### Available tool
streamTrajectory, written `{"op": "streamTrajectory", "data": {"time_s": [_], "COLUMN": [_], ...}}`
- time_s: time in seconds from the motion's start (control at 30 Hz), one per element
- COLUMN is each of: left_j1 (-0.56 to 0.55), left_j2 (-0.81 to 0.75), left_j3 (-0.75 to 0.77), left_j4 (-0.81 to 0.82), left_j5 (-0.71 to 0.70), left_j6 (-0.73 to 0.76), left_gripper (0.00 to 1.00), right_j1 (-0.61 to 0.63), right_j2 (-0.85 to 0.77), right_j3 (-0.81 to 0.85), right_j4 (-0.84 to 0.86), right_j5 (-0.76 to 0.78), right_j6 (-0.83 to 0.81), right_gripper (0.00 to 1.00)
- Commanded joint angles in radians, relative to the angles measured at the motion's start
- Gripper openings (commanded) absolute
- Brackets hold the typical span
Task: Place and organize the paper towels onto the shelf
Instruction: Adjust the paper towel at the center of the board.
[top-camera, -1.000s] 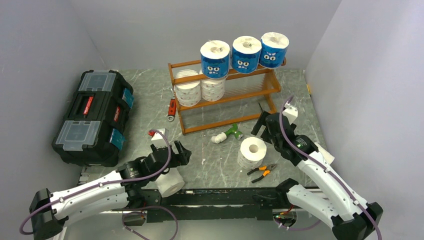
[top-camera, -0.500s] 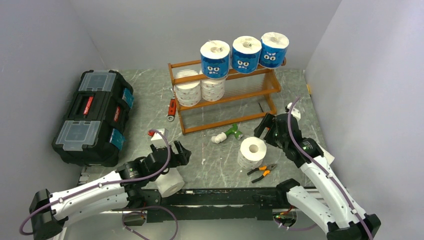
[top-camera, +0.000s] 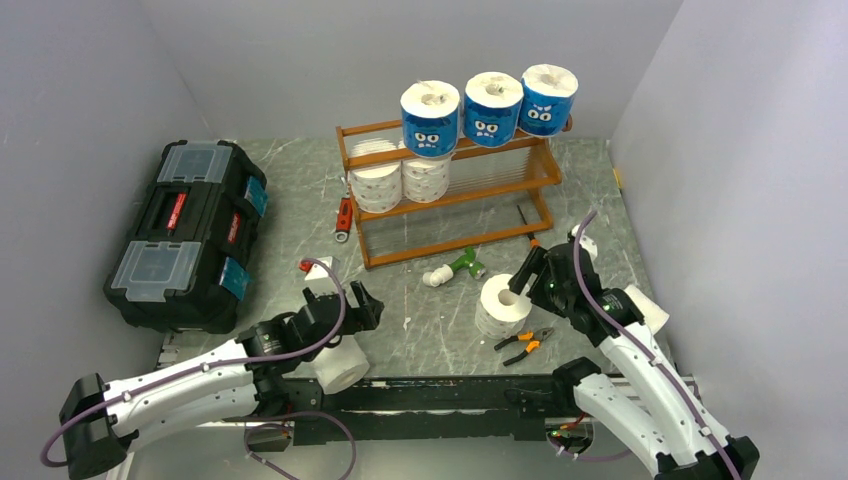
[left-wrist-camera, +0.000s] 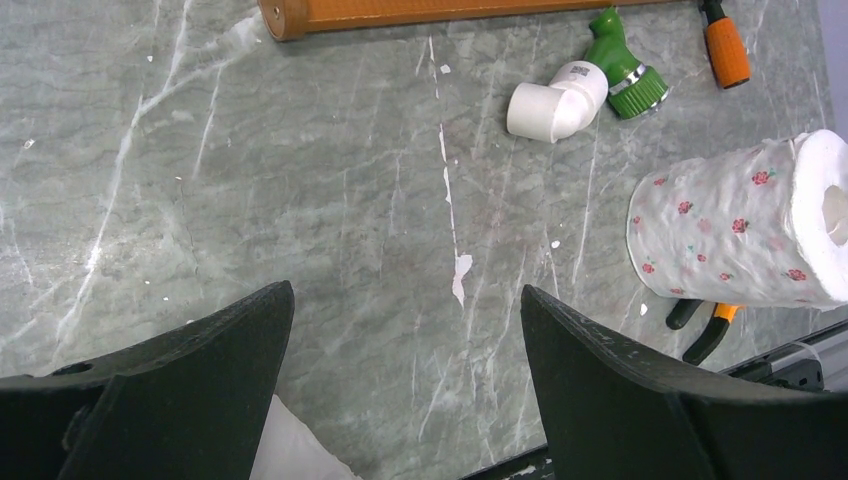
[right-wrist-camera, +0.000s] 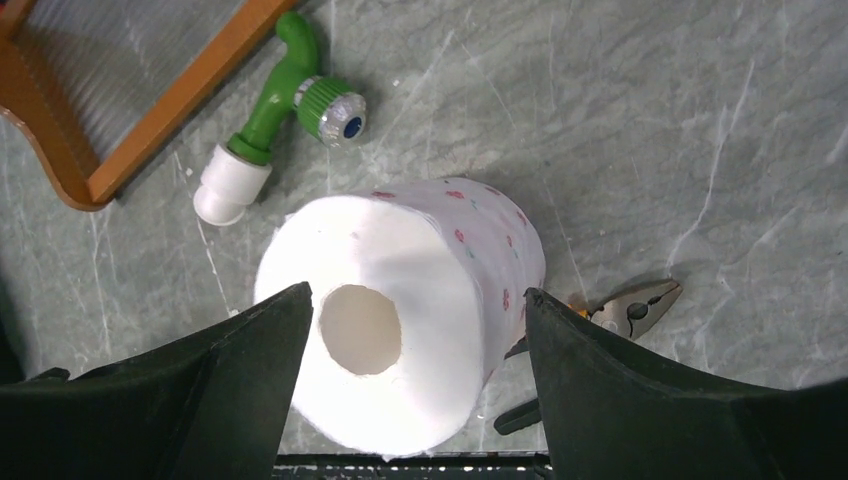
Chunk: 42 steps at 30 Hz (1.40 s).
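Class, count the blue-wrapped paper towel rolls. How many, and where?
3. All sit along the shelf's top tier: left roll, middle roll, right roll. Others could hide behind them.

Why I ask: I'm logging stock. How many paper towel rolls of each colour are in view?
Blue-wrapped rolls: 3
White rolls: 5
Total: 8

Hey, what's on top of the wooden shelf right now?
Three blue-wrapped paper rolls stand in a row on the top tier of the shelf. The leftmost one partly covers the white rolls on the tier below, so anything behind them is hidden.
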Motion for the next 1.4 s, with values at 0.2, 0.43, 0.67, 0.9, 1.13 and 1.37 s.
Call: {"op": "streamTrajectory", "data": {"time_s": [0.2,0.43,0.67,0.9,1.13,1.37], "left_j1": [0.000,0.000,0.000,-0.001,0.000,0.000], "left_j2": [0.009,0.035,0.032,0.046,0.038,0.028], "left_j3": [-0.002,0.009,0.006,0.007,0.006,0.007], "left_j4": [0.010,0.013,0.014,0.018,0.003,-0.010], "left_j5": [0.011,0.018,0.017,0.023,0.015,0.005], "left_j6": [-0.019,-0.014,-0.017,-0.018,-0.030,-0.032], "left_gripper": [0.89,0.89,0.89,0.89,0.89,0.89], "right_j1": [-0.002,-0.003,-0.003,0.000,0.006,0.057], "right_j2": [-0.027,-0.017,-0.012,0.020,0.046,0.076], "right_j3": [-0.051,-0.062,-0.058,-0.062,-0.049,-0.014], "right_j4": [0.012,0.009,0.023,0.024,0.042,0.081], "right_j5": [-0.041,-0.057,-0.084,-0.097,-0.103,-0.114], "right_j6": [0.038,0.040,0.017,0.010,0.007,0.048], "right_gripper": [0.72,0.67,0.66,0.61,0.44,0.34]}}
